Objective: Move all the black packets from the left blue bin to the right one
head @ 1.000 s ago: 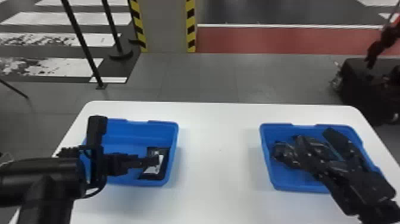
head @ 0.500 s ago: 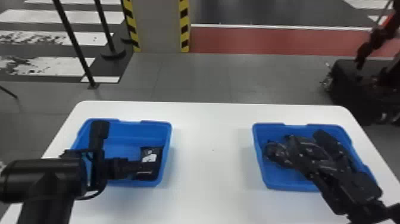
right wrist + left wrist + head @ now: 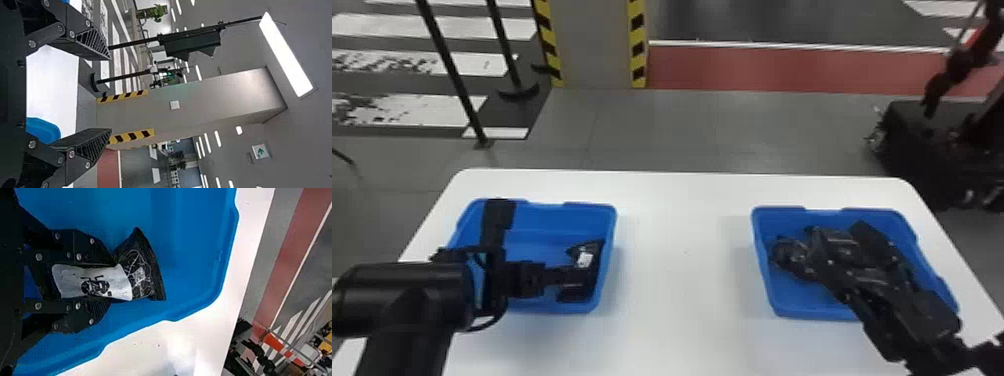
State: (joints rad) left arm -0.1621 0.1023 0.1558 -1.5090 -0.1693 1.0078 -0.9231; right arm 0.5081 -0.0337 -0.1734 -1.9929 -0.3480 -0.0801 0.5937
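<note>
We identify the white table (image 3: 684,280) as the work surface, with the left blue bin (image 3: 542,306) and the right blue bin (image 3: 812,312) well apart on it. On the floor beyond the table, we locate black posts (image 3: 452,75), a striped pillar (image 3: 597,45) and a dark bulky object (image 3: 917,150). The left arm (image 3: 407,300) covers part of the left bin. The right arm (image 3: 917,320) covers part of the right bin, where a dark crumpled item (image 3: 789,257) lies; we cannot tell whether it is a packet.

We find the black packet (image 3: 135,272) inside the left bin, near its inner side wall, held between the fingers of the left gripper (image 3: 577,282). The right gripper (image 3: 847,235) is over the right bin, its fingers set wide apart.

In the left wrist view, the packet's long axis runs in line with the fingers. Its flared end projects past the fingertips, and its white label faces the camera.

Compared with the preceding head frame, we note that the packet's far end changes from a nearly rectangular outline to a peaked, flared one.
</note>
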